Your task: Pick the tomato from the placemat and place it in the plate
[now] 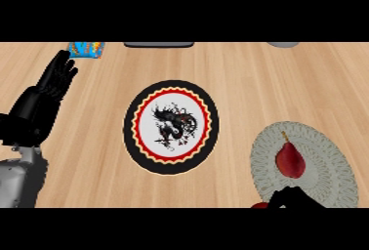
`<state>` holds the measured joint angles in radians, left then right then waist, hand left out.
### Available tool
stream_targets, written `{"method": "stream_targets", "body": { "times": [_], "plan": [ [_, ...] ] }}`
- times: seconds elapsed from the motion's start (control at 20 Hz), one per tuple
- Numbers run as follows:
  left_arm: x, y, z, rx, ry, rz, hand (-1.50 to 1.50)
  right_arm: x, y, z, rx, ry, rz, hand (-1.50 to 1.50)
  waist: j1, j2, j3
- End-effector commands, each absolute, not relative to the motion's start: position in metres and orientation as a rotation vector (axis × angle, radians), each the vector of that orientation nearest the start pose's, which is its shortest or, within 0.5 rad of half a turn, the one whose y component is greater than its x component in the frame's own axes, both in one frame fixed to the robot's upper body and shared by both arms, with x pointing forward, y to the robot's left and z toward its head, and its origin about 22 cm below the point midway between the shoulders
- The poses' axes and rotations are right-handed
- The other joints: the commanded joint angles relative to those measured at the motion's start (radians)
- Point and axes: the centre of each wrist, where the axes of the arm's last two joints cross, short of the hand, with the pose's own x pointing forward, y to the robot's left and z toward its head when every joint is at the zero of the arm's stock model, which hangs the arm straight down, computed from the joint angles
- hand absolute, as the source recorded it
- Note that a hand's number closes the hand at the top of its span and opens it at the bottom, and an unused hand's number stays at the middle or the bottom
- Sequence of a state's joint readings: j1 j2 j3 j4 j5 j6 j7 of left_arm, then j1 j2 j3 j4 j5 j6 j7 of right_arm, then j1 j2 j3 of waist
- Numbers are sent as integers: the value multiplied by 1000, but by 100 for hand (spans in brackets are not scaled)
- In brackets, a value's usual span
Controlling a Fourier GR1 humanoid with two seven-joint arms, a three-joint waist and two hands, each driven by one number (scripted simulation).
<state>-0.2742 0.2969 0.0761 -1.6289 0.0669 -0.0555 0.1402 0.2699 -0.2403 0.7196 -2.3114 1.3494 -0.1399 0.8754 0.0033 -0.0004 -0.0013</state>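
- Where the view's lower edge cuts it off, the right hand [296,199] overlaps the placemat's [331,166] near rim; its state cannot be told.
- The pear [291,161], dark red, teardrop-shaped and thin-stemmed, lies on the placemat.
- The plate [131,122] sits left, apart.
- The left hand [54,80] rests open, far left.

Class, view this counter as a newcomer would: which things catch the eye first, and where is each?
The plate with its black rim, red ring and dragon-like figure stands out in the middle of the counter. To its right a dark red pear lies on a pale lacy placemat, the right hand just below it at the lower edge. The left hand rests open, fingers up, at the left edge.
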Motion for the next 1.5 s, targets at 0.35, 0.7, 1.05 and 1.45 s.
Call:
{"method": "stream_targets", "body": {
  "times": [0.35,0.7,1.05,1.45],
  "plan": [
    [305,286,117,131,-1748,-250,0,185,-66,141,-959,-1521,585,150,9,3,1],
    [313,285,115,129,-1765,-236,0,246,-27,136,-879,-1460,559,150,23,6,1],
    [293,264,97,103,-1770,-257,0,305,-9,104,-940,-1410,580,150,35,6,1],
    [311,282,111,85,-1766,-291,0,355,-17,72,-905,-1322,542,150,56,16,1]
  ]
}}
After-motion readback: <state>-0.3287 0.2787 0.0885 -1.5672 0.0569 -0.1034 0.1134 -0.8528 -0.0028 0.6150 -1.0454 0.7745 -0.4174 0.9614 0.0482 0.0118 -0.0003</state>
